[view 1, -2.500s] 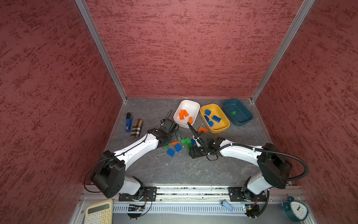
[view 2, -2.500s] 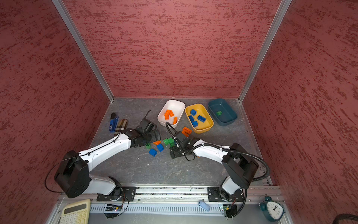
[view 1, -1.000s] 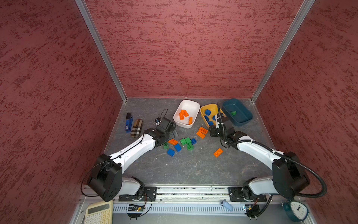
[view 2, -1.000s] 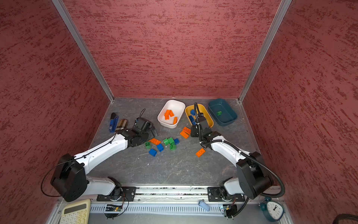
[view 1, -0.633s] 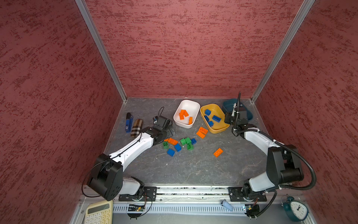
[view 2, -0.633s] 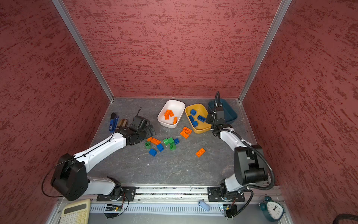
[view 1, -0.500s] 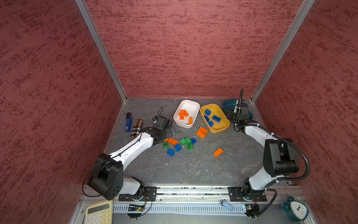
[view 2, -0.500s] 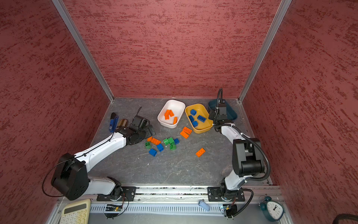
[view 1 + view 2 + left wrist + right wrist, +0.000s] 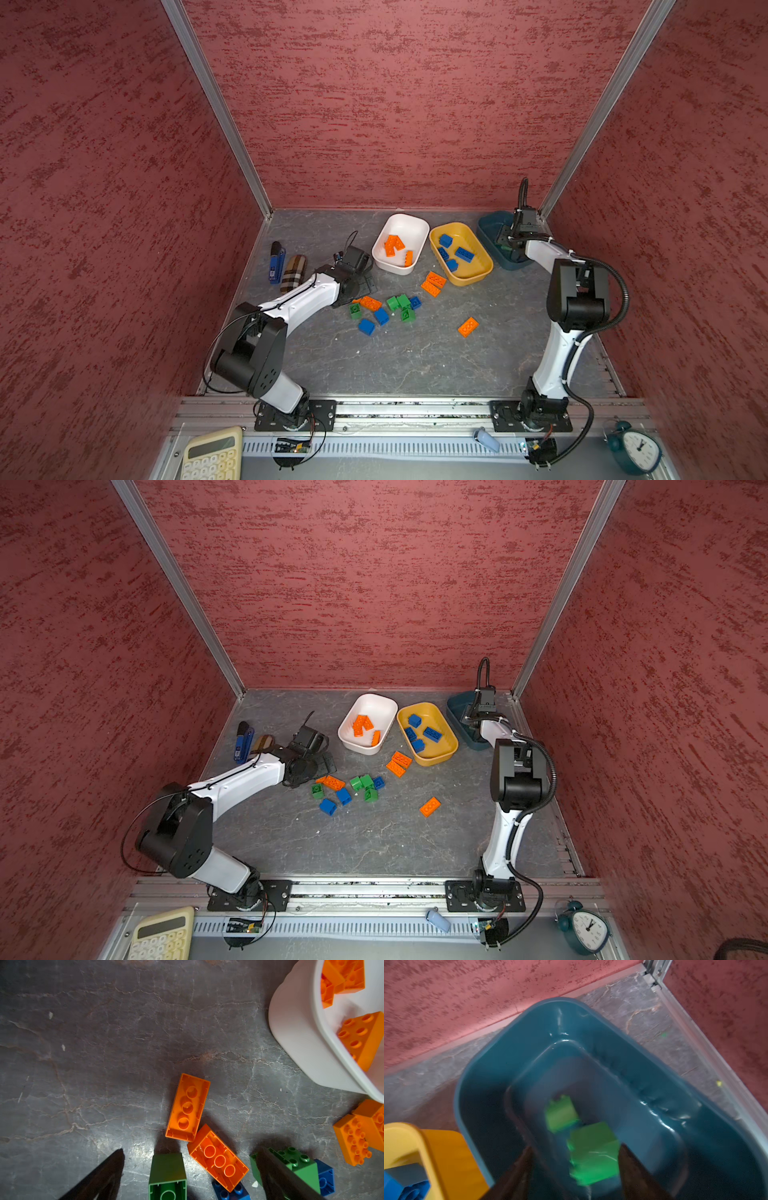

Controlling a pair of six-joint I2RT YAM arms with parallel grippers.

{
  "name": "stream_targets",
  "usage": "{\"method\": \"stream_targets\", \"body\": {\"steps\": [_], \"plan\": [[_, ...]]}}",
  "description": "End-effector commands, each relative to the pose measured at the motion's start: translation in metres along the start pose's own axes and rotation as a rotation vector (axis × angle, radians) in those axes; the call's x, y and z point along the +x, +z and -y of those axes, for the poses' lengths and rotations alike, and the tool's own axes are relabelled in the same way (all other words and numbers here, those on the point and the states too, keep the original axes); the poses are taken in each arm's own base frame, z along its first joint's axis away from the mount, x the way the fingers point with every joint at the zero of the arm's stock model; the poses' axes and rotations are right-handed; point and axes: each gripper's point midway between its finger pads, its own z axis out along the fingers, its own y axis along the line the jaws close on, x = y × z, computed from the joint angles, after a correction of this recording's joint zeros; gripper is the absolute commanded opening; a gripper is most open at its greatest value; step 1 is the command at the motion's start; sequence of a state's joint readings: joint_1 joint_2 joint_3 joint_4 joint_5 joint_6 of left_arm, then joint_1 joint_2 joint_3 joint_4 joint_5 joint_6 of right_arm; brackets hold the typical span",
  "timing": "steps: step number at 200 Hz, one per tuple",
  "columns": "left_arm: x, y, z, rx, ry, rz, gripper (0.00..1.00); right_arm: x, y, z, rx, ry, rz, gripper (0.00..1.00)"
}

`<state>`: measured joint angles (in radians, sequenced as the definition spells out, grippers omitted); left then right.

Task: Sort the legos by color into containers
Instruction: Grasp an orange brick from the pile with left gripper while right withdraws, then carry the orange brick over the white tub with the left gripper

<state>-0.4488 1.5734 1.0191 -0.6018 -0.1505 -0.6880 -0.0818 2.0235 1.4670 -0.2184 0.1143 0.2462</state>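
Ok, both top views: the right gripper (image 9: 505, 245) hangs over the teal tub (image 9: 486, 224) in the far right corner of the table (image 9: 415, 365); its jaws are too small to read from here. Mid-frame, the left gripper (image 9: 366, 282) sits low, just left of the loose cluster (image 9: 386, 307) of green, blue and orange bricks. At upper centre the white tub (image 9: 401, 217) holds orange bricks, and the yellow tub (image 9: 471, 279) touching its right side holds blue ones. An orange pair (image 9: 433, 284) lies just below the yellow tub. A lone orange brick (image 9: 468, 326) sits well apart, lower right of the cluster.

Left wrist: claw spread wide, nothing in it. Two upturned orange bricks (image 9: 188, 1107) lie hollow side up, touching each other, at and just beyond the fingertips. One green block (image 9: 167, 1174) sits between the fingers. The white tub is off to one side.

Right wrist, blurred: fingers (image 9: 639, 1169) released, set wider than the green brick (image 9: 593, 1153) between them, with a gap on one side. A second green brick (image 9: 560, 1114) lies on the teal tub's floor just beyond.
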Motion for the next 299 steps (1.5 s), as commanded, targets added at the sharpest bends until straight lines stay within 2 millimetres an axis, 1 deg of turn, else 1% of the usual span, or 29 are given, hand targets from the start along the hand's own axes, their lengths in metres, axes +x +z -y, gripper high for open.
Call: {"method": "stream_targets", "body": {"steps": [1, 23, 25, 30, 34, 50, 74, 89, 102, 111, 118, 126, 147, 160, 178, 186, 211, 213, 215, 236, 250, 270, 287, 299], "plan": [[-0.007, 0.000, 0.010, 0.013, 0.060, -0.015, 1.00, -0.008, -0.014, 0.000, 0.009, 0.008, 0.001, 0.78], [-0.007, 0.008, 0.009, -0.015, 0.082, -0.043, 1.00, -0.013, -0.034, -0.012, -0.068, 0.035, 0.032, 0.84], [-0.008, 0.008, 0.009, -0.017, 0.082, -0.045, 1.00, -0.013, -0.036, -0.012, -0.074, 0.038, 0.034, 0.87], [-0.007, 0.011, 0.008, -0.023, 0.084, -0.055, 1.00, -0.013, -0.041, -0.015, -0.088, 0.046, 0.037, 0.97], [-0.006, 0.012, 0.008, -0.024, 0.089, -0.063, 1.00, -0.014, -0.046, -0.016, -0.100, 0.052, 0.043, 0.99], [-0.004, 0.019, 0.008, -0.022, 0.097, -0.097, 0.98, -0.014, -0.064, -0.020, -0.131, 0.086, 0.067, 0.99], [-0.001, 0.026, 0.009, -0.020, 0.110, -0.124, 0.90, -0.010, -0.089, -0.025, -0.191, 0.121, 0.086, 0.99], [-0.002, 0.031, 0.008, -0.026, 0.113, -0.132, 0.81, -0.004, -0.103, -0.029, -0.233, 0.138, 0.084, 0.99], [-0.006, 0.037, 0.008, -0.019, 0.150, -0.138, 0.73, 0.000, -0.113, -0.033, -0.268, 0.147, 0.077, 0.99], [-0.010, 0.042, 0.007, -0.015, 0.187, -0.134, 0.72, 0.003, -0.121, -0.038, -0.298, 0.147, 0.074, 0.99], [-0.012, 0.048, 0.003, -0.028, 0.203, -0.138, 0.71, 0.004, -0.127, -0.043, -0.332, 0.141, 0.066, 0.99], [-0.014, 0.053, -0.001, -0.030, 0.205, -0.156, 0.67, 0.006, -0.133, -0.048, -0.360, 0.136, 0.056, 0.99], [-0.015, 0.060, 0.002, 0.013, 0.236, -0.183, 0.63, 0.008, -0.149, -0.060, -0.409, 0.122, 0.050, 0.99], [-0.012, 0.061, 0.009, 0.047, 0.257, -0.198, 0.61, 0.008, -0.159, -0.066, -0.436, 0.113, 0.061, 0.99], [-0.008, 0.062, 0.013, 0.065, 0.291, -0.214, 0.58, 0.007, -0.169, -0.073, -0.464, 0.102, 0.073, 0.99], [-0.008, 0.064, 0.010, 0.046, 0.300, -0.215, 0.55, 0.006, -0.172, -0.076, -0.474, 0.095, 0.078, 0.99], [-0.007, 0.067, 0.003, 0.007, 0.320, -0.218, 0.52, 0.008, -0.174, -0.081, -0.486, 0.086, 0.076, 0.99], [-0.007, 0.067, 0.003, 0.006, 0.322, -0.219, 0.51, 0.003, -0.182, -0.082, -0.494, 0.084, 0.095, 0.99], [-0.006, 0.067, 0.002, 0.003, 0.323, -0.221, 0.51, 0.002, -0.184, -0.082, -0.498, 0.083, 0.101, 0.99], [-0.005, 0.071, -0.001, -0.013, 0.330, -0.226, 0.50, 0.000, -0.190, -0.090, -0.524, 0.065, 0.108, 0.99], [-0.004, 0.073, -0.002, -0.027, 0.330, -0.231, 0.46, 0.001, -0.197, -0.101, -0.566, 0.037, 0.108, 0.99], [-0.004, 0.077, -0.004, -0.042, 0.327, -0.236, 0.40, 0.009, -0.213, -0.129, -0.673, -0.055, 0.117, 0.99], [-0.004, 0.080, -0.006, -0.055, 0.326, -0.237, 0.32, 0.023, -0.224, -0.154, -0.726, -0.161, 0.120, 0.99], [-0.006, 0.079, -0.005, -0.059, 0.324, -0.228, 0.29, 0.033, -0.229, -0.170, -0.745, -0.225, 0.131, 0.99]]}}
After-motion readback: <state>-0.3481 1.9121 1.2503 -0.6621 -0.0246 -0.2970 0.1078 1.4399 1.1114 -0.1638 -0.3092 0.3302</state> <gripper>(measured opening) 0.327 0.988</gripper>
